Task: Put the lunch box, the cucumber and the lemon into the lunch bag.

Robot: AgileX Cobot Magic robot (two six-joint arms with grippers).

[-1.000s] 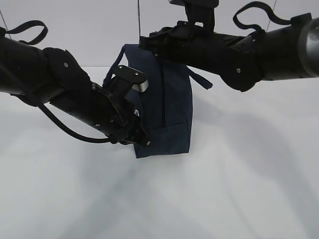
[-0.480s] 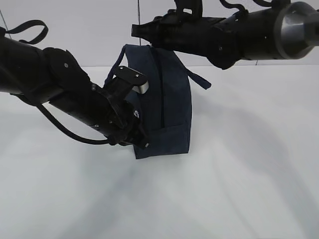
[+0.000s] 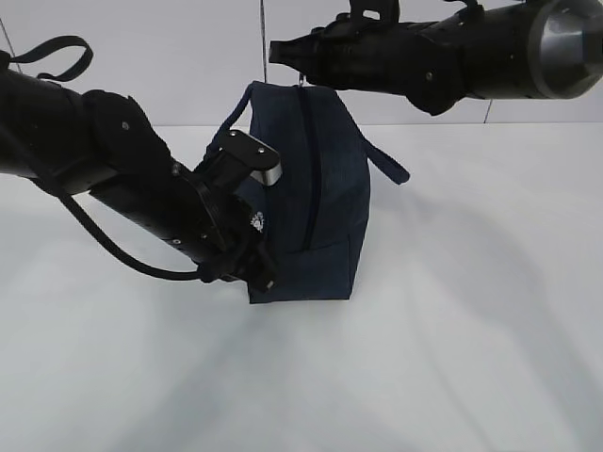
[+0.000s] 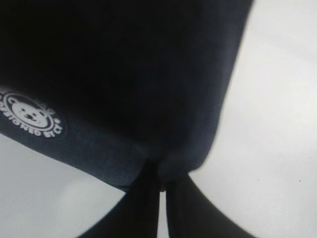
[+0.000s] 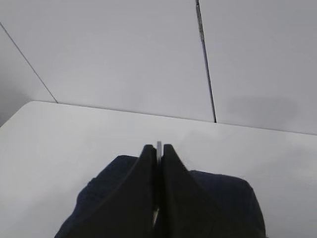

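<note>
Both pincers are clamped on the lunch bag (image 3: 311,198), the right gripper (image 3: 300,77) pinching its silver zipper pull (image 5: 159,146) above, the left gripper (image 3: 259,273) nipping a lower corner; no lunch box, cucumber or lemon shows, so packing looks finished, zipping underway.

A plain white table (image 3: 452,358) carries the scene, meeting a pale panelled wall at twelve o'clock. The only thing standing directly on it is the lunch bag (image 3: 325,202), dark navy and upright on its narrow base near the table's centre, its long zipper running vertically up its face.
</note>
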